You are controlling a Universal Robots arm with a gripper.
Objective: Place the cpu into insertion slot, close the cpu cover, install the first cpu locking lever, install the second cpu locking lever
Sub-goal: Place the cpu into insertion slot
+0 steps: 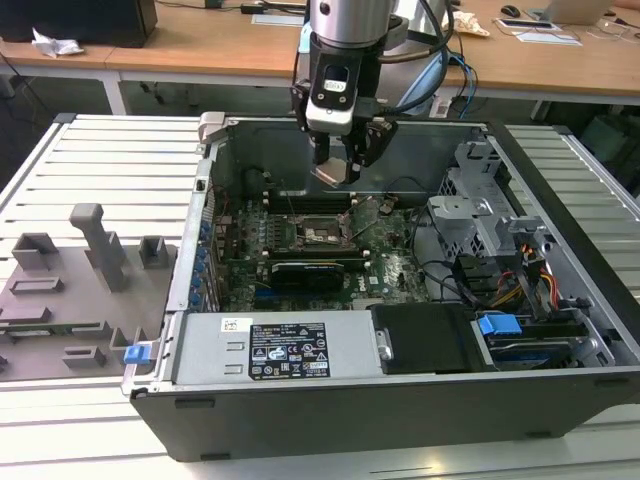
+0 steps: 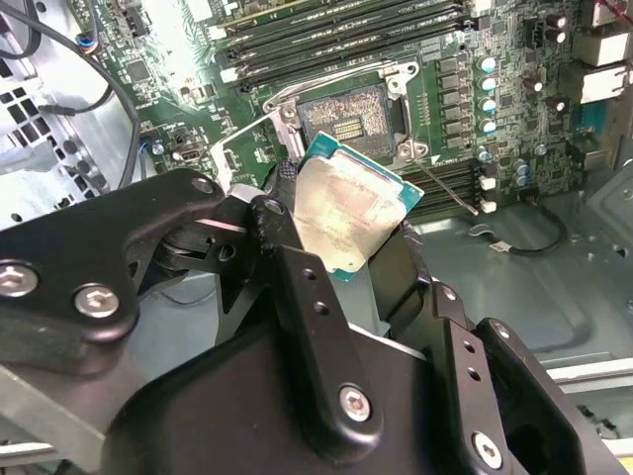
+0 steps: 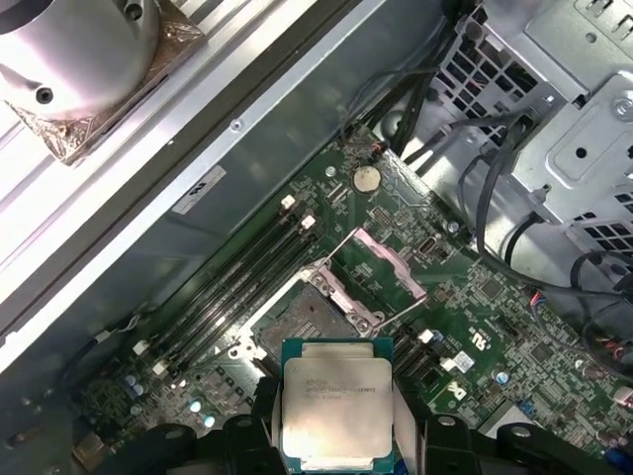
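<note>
A slatted silver bench (image 1: 110, 150) carries an open computer case (image 1: 400, 410). A grey plate (image 1: 60, 300) with upright blocks lies beside it, on the exterior view's left.

Cpu (image 2: 351, 213) above insertion slot (image 2: 346, 117).

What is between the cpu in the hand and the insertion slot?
Nothing: in the first wrist view the stretch from cpu to insertion slot is bare; the cpu cover stands open.

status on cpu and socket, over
Gripper shut on small silvery square cpu, above green board. Dark square insertion slot bare, thin silvery cpu cover raised. Nothing between them.
</note>
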